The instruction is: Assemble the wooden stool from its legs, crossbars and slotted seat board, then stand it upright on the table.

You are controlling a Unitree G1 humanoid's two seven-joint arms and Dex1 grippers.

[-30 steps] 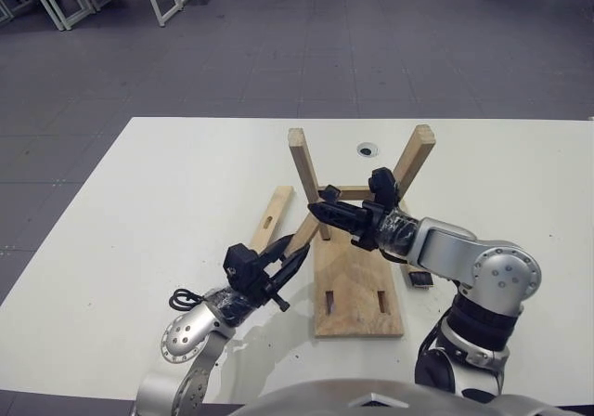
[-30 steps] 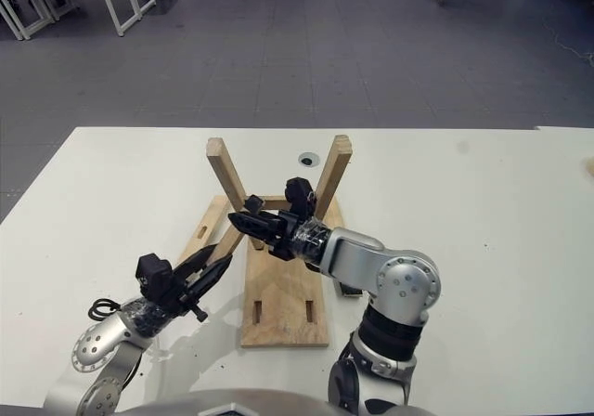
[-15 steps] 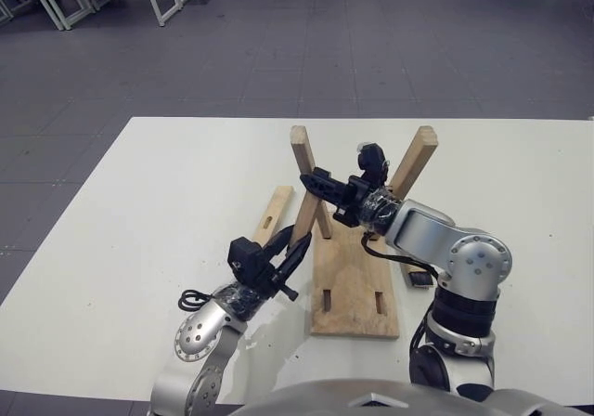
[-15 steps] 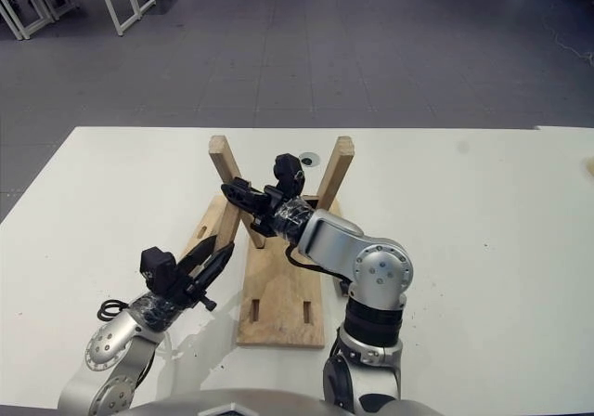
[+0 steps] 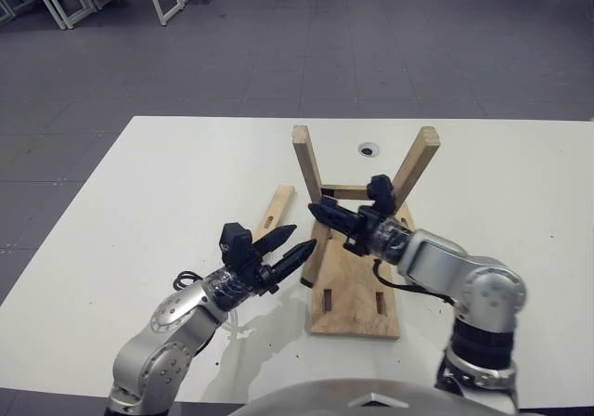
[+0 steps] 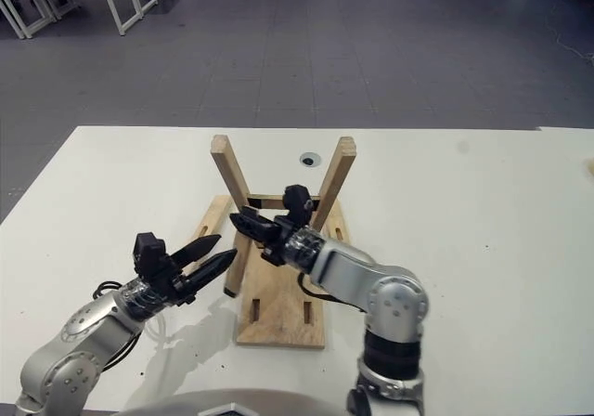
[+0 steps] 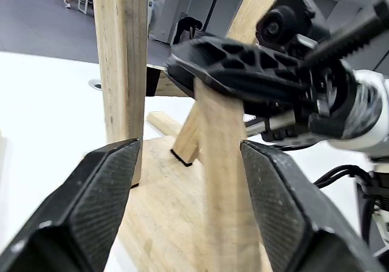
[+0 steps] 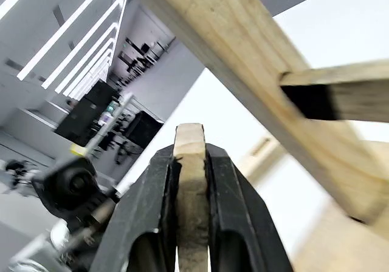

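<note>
While clamped in the right tool (image 5: 315,211), crossbar (image 5: 313,256) tilts.

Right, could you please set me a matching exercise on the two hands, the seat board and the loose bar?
1. left hand
2. right hand
3. seat board
4. loose bar

A. shut on a crossbar
B. flat on the table, left of the seat board
C. open, near that crossbar
D. two legs standing at its far end

Pairs: 1-C, 2-A, 3-D, 4-B.
</note>
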